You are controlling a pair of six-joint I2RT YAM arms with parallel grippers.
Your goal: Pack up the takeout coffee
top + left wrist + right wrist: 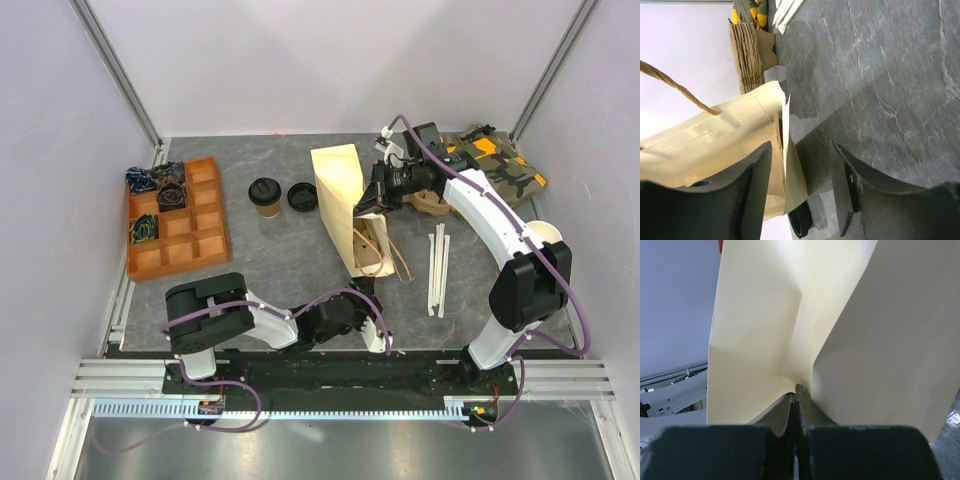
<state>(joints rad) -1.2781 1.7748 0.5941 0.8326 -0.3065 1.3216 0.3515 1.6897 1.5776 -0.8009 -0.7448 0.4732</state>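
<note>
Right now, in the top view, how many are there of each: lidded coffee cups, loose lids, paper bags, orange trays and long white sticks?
lidded coffee cup: 1
loose black lid: 1
tan paper bag: 1
orange tray: 1
long white sticks: 3
Total: 7

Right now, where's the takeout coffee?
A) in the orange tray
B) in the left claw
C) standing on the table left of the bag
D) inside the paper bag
C: the takeout coffee stands lidded on the table, left of the paper bag, with no claw on it; the right claw is pinching the bag.
</note>
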